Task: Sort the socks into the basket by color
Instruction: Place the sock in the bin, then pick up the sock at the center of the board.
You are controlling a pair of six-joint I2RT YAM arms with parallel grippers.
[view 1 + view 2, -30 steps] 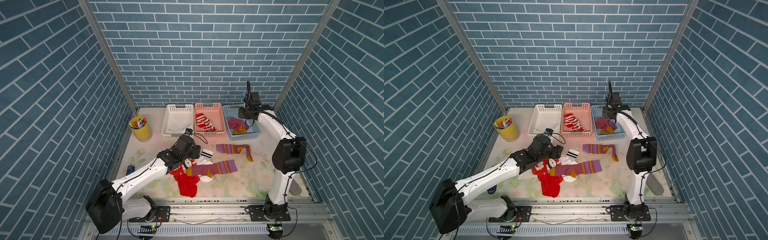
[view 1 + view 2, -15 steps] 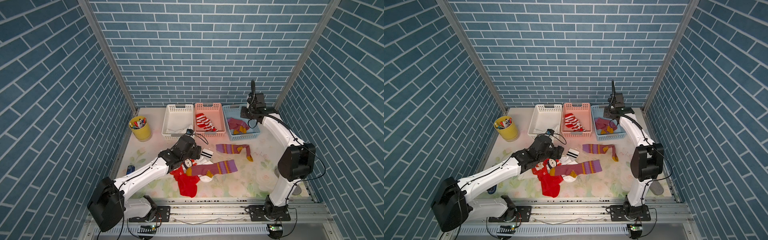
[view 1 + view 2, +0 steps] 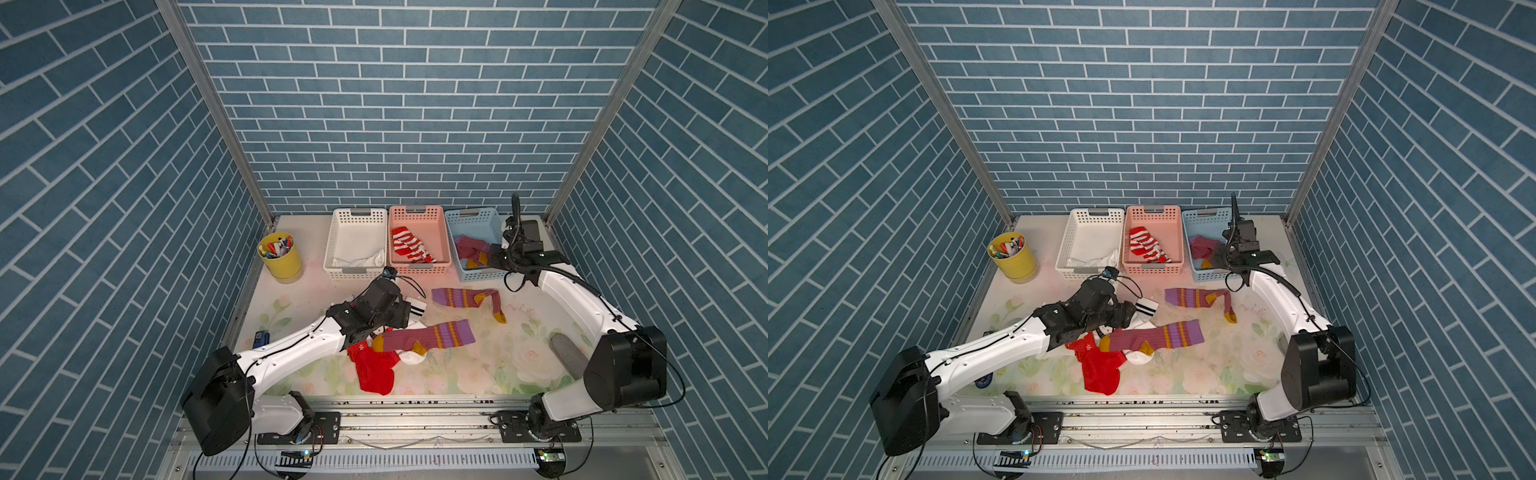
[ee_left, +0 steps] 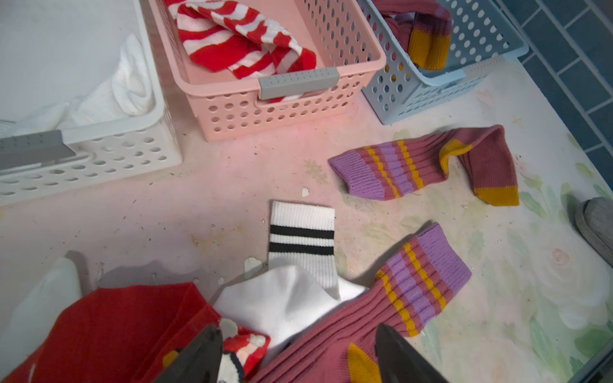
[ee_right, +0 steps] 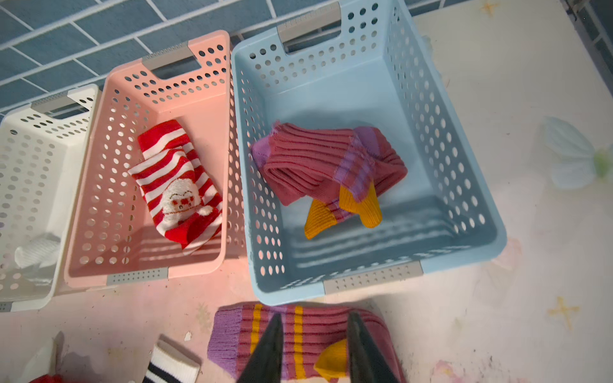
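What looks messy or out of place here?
One mauve sock sprawls across the red snowman sock and the white banded sock in a tangled heap. A grey oval pad lies nearby, and it is no sock at all.

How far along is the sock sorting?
Done: a white fabric sock in the white plastic basket, a red-white striped sock in the pink basket, a mauve-purple sock bundle in the blue basket. In hand: nothing; left fingers open over the loose socks, right fingers empty. Left on the table: a lone mauve-purple sock, another mauve-purple sock lying across a white black-banded sock and a red snowman sock.
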